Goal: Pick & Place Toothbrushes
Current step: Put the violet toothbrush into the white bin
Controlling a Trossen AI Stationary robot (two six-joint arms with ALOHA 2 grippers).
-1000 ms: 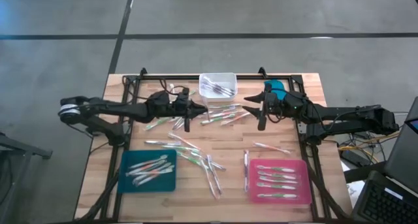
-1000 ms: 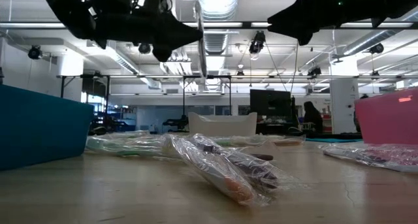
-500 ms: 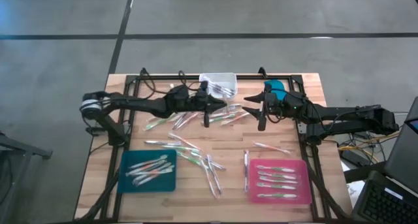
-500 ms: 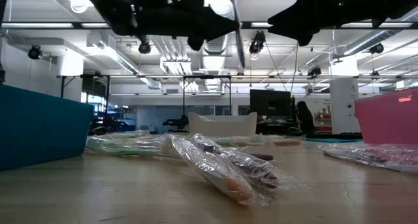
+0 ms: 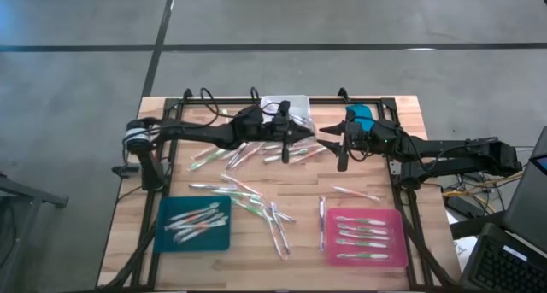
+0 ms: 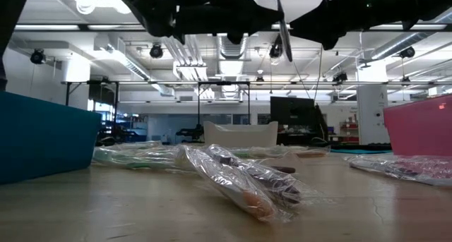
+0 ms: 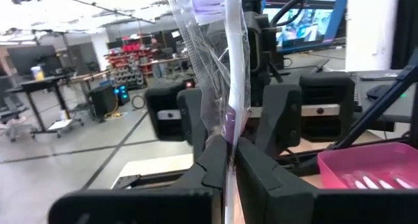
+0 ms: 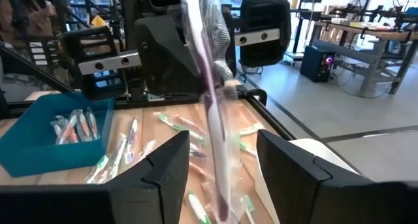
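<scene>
The left arm has swung further across the back of the worktop (image 5: 256,242), bringing the left tool (image 5: 305,136) close to the right tool (image 5: 334,143). The left tool is clenched on a wrapped toothbrush (image 7: 225,87), held upright between the right tool's spread fingers (image 8: 163,168), which grasp nothing. Other toothbrushes (image 5: 248,199) lie scattered mid-worktop, some in the teal tray (image 5: 169,239) and pink tray (image 5: 395,216).

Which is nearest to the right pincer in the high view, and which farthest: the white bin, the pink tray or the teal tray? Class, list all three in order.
Measured from the right pincer:
1. White bin, at the table's far edge, partly under the left arm.
2. Pink tray, at the near edge on the right.
3. Teal tray, at the near edge on the left.
</scene>
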